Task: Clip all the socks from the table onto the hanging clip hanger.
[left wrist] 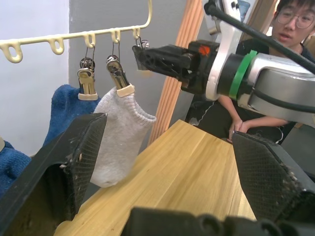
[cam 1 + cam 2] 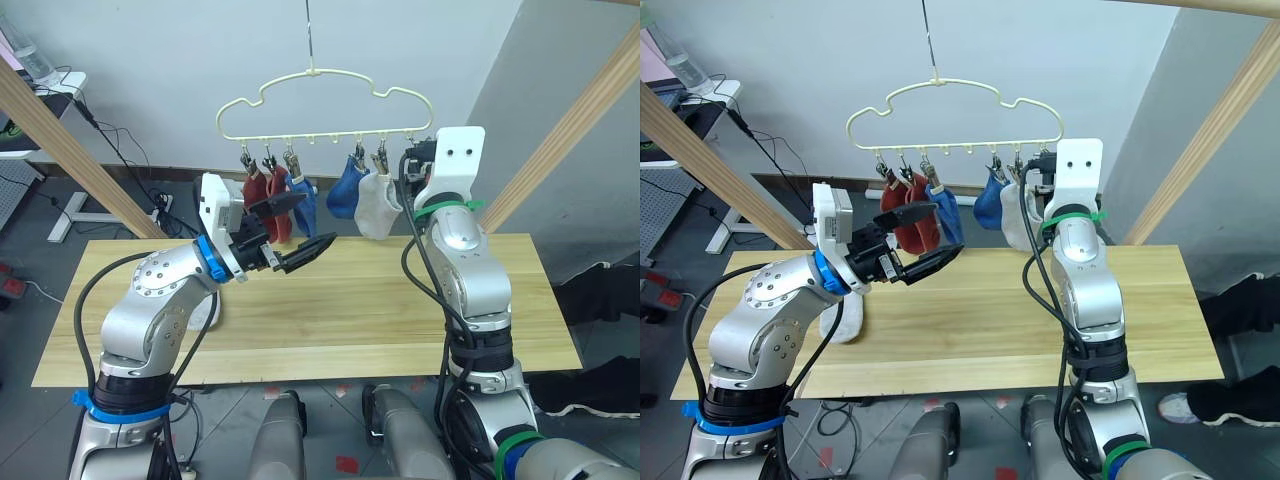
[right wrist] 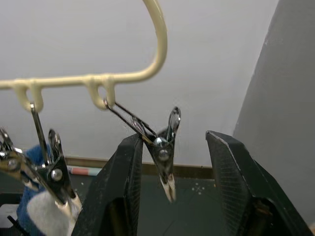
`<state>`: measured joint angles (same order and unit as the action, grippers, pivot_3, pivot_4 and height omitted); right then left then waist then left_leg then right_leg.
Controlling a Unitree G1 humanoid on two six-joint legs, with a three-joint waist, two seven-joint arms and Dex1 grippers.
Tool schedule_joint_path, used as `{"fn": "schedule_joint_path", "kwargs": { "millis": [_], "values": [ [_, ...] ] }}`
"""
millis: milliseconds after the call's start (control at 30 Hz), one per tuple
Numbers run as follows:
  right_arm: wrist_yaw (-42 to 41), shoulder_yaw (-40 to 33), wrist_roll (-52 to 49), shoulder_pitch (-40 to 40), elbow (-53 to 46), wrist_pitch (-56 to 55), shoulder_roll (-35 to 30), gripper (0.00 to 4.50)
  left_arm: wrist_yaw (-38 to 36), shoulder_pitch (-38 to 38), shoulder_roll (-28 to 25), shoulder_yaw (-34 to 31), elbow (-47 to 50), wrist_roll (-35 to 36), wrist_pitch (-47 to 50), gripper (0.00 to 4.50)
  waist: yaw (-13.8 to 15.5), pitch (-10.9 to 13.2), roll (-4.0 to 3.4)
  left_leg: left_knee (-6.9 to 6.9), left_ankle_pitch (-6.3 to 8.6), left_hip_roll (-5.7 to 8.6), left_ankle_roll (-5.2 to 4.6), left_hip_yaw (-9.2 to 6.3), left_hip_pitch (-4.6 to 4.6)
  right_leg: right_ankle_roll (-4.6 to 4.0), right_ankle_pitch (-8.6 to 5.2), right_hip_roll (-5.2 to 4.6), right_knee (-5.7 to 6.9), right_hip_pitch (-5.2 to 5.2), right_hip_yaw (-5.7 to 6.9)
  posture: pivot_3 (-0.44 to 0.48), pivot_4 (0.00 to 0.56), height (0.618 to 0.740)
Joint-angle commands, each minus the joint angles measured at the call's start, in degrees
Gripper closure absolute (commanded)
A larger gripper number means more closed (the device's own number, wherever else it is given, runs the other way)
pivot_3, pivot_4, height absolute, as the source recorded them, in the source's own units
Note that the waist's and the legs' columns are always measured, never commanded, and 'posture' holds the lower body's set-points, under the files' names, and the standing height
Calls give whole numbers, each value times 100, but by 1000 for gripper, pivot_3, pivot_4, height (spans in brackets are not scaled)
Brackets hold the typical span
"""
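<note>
Lying at the table's (image 2: 1040, 320) nine o'clock edge, the last grey sock (image 2: 848, 318) looks soft and light; its cuff seems best to pinch. Left gripper (image 2: 923, 240) spread, empty. Right gripper (image 3: 172, 162) released around the empty clip (image 3: 165, 152), at the clip hanger's (image 2: 320, 100) three o'clock end.

Hanger: I see the clip hanger (image 2: 325, 103) hung above the far edge of the table (image 2: 380, 310).
Socks on clips: three socks (image 2: 281, 195) hang on its left part, two more (image 2: 366, 197) right of the middle.
Table sock: one sock (image 2: 845, 312) lies on the table's left part, beside my left arm.
Left gripper (image 2: 292, 232): before the left hanging group, above the table.
Right gripper (image 3: 172, 184): at the hanger's right end, one empty clip (image 3: 164, 150) between its fingers.
Person (image 1: 275, 64): beyond the table's right end.
</note>
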<state>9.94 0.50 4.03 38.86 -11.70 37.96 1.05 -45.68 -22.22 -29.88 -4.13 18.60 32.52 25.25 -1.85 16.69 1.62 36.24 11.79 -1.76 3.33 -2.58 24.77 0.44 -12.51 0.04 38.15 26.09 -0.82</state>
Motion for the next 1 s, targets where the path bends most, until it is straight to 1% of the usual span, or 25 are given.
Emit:
{"fn": "schedule_joint_path", "kwargs": {
  "millis": [33, 500, 967, 1000],
  "values": [
    [-44, 16, 50, 48, -318, -46, -16, 2430, -13, -27, 29, 27, 136, -19, -147, 0, 1, 0, 0, 2, 0, 0, 0, -1, 0, 0, 0, 0, 1, 0, 1, 7, 270, 740],
    [-111, 15, 32, 210, -122, -223, 13, 2430, 37, -21, 32, 39, 136, -22, -166, 0, 2, 0, 0, 5, 0, 0, 0, -1, 0, 1, 0, 0, 3, -1, 1, 12, 275, 740],
    [-227, 64, 37, 206, -84, -343, -17, 2430, 50, -20, 41, 42, 135, -22, -161, 0, 1, 0, 0, 6, 0, 0, 0, -1, 0, 1, 0, 0, 4, -1, 0, 11, 276, 740],
    [-232, 65, 34, 207, -83, -347, -14, 2779, 51, -19, 39, 40, 136, -20, -157, 0, 1, 0, 0, 6, 0, 0, 0, -1, 0, 1, 0, 0, 4, -1, 0, 11, 276, 740]
  ]
}}
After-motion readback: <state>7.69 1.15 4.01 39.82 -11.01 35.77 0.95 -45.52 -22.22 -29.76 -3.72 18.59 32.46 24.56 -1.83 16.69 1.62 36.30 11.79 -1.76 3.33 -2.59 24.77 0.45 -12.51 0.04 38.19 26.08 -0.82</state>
